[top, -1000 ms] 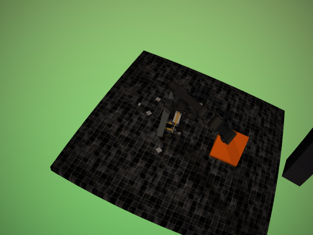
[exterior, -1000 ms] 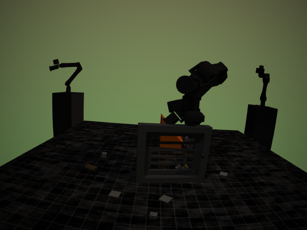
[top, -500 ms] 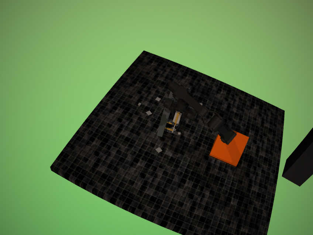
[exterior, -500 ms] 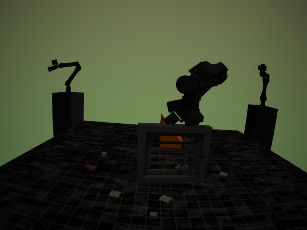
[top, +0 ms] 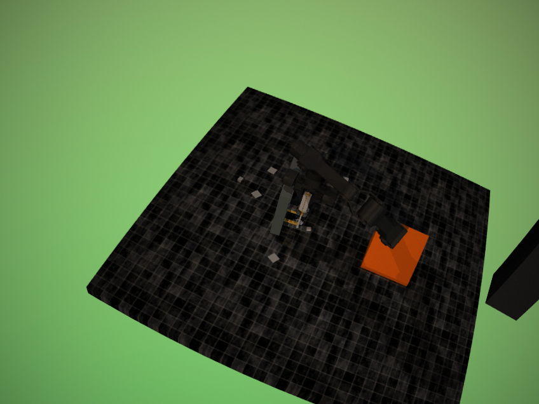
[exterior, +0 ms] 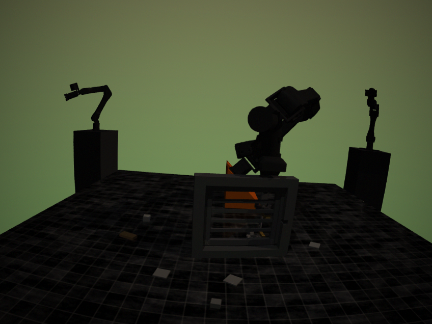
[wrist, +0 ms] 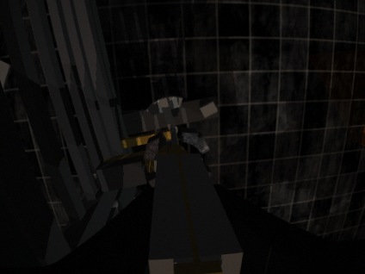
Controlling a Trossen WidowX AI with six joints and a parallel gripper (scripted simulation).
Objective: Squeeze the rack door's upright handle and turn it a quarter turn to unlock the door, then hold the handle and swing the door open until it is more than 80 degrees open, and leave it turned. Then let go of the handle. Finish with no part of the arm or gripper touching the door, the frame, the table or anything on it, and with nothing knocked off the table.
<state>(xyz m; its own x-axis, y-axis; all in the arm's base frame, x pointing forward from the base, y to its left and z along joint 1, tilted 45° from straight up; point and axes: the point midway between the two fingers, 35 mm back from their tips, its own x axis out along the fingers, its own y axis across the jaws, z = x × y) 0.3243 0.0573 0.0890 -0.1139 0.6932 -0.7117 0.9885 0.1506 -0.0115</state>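
Below the jaws of the gripper point(top: 307, 192) point(exterior: 270, 173) point(wrist: 184, 187), a dark, grid-patterned table point(top: 191, 269) point(exterior: 87, 278) point(wrist: 284, 108). Well apart from the jaws, under the arm's foot, an orange slab point(top: 411, 265) point(exterior: 239, 200). Just beside and reaching below the jaws, an upright grey frame point(top: 280, 213) point(exterior: 291, 223). Beside and below them too, within that frame, the barred door point(exterior: 240, 211), not swung wide. Between the jaws, the upright handle point(top: 304, 203) point(wrist: 194, 220); partly closed, well short of fully shut, pressing its sides. Away from the jaws, beyond the frame's edge, a small pale tile point(top: 273, 257) point(exterior: 314, 244) lying flat on the table.
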